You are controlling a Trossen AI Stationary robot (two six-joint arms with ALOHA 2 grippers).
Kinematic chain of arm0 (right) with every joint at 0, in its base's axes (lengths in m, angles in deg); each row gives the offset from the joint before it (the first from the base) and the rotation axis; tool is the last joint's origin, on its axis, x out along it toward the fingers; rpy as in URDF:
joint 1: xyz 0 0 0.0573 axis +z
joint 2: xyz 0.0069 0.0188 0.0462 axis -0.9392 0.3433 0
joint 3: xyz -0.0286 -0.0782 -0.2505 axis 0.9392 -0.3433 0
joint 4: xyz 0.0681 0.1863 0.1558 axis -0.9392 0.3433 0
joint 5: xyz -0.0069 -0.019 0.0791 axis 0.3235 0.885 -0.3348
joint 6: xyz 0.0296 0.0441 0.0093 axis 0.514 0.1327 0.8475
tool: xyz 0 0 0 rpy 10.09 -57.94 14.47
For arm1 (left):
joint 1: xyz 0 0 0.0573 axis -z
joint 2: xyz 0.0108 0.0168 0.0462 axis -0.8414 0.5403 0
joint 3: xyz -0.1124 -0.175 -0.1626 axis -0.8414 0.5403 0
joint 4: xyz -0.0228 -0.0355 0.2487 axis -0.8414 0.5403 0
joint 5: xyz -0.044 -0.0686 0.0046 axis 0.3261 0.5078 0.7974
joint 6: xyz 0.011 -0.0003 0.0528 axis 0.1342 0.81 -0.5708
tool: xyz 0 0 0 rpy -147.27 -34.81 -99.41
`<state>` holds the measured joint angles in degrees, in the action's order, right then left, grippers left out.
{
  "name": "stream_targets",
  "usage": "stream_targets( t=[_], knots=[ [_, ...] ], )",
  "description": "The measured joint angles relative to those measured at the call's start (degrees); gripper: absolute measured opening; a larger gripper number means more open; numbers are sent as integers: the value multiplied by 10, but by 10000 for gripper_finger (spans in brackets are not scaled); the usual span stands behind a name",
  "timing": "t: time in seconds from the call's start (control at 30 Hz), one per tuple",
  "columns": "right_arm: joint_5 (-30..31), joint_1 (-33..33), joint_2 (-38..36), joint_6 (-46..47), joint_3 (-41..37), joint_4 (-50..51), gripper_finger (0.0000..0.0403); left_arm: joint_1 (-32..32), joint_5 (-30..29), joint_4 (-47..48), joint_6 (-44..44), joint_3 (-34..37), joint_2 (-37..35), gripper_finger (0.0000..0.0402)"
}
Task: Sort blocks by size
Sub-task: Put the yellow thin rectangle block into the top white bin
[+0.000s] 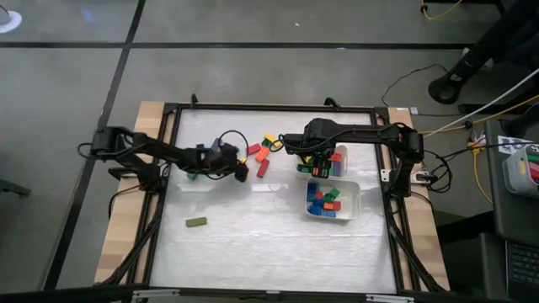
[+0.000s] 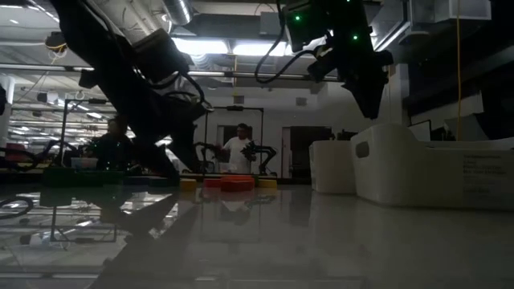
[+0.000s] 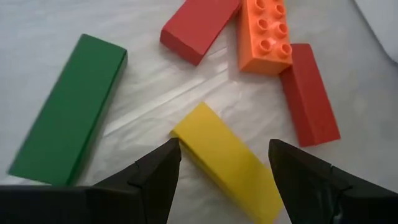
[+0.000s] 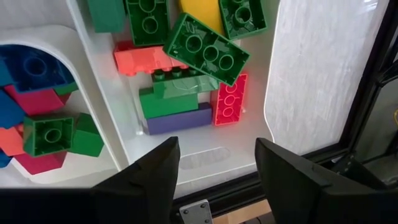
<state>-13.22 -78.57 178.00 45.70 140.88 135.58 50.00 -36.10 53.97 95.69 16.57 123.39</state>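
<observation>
From above, the table (image 1: pixel 253 252) shows both arms reaching toward its middle: the left gripper (image 1: pixel 240 168) sits beside a loose cluster of long blocks (image 1: pixel 263 154), while the right gripper (image 1: pixel 313 164) hangs over the farther of two white trays (image 1: pixel 341 156), with the nearer tray (image 1: pixel 354 202) just in front of it holding short red, blue and green cubes. A single green bar (image 1: pixel 196 222) lies well apart from the rest, near the table's left front, its long axis running roughly across the table. Only the left wrist view gives the cluster in detail: a yellow bar (image 3: pixel 227 162) lies between the spread, empty fingers (image 3: pixel 155 177), its long axis running on a diagonal between them, with a green bar (image 3: pixel 68 112), two red bars (image 3: pixel 199 28) and a studded orange brick (image 3: pixel 264 34) around it, each pointing a different way. The right wrist view looks best into the farther tray, where long green bricks (image 4: pixel 205 50), a purple bar (image 4: pixel 177 121), a pink-red brick (image 4: pixel 230 102) and a yellow one (image 4: pixel 202 15) lie jumbled at mixed angles; that gripper's fingers (image 4: pixel 155 174) stand apart, holding nothing. The low view alone shows the room behind, with a person (image 2: pixel 238 152) standing far off. No legible writing shows on any block or tray.
</observation>
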Motion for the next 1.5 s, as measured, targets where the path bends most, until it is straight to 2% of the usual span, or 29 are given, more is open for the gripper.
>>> stream_targets(
  t=[0.3, 0.43, 0.63, 0.9, 1.07, 1.2, 1.27, 1.4, 1.5],
  knots=[
    [0, 0, 0, 0, 0, 5, 211, 1, -25, -26, 24, -12, 59, 232],
    [-1, 0, -3, -4, 0, 4, 211, 1, -27, -2, -8, -37, 80, 223],
    [-23, 0, -38, -27, 0, 5, 211, 2, -23, 105, -67, -83, 86, 170],
    [-24, 0, -116, -33, 0, 5, 211, 1, -6, 105, -117, -90, 86, 93],
    [-25, 0, -168, -33, 0, 5, 211, 1, 83, 31, -117, -89, 88, 91],
    [-25, 0, -199, -33, 0, 5, 211, 2, 185, -64, -115, -89, 89, 101],
    [-26, 0, -210, -33, 0, 5, 211, 2, 218, -126, -114, -89, 89, 107],
    [-27, 0, -221, -37, 0, 3, 211, 4, 218, -258, -106, -89, 89, 102],
    [-26, 0, -221, -39, 0, -1, 211, 5, 181, -356, -136, -90, 100, 95]
  ],
)
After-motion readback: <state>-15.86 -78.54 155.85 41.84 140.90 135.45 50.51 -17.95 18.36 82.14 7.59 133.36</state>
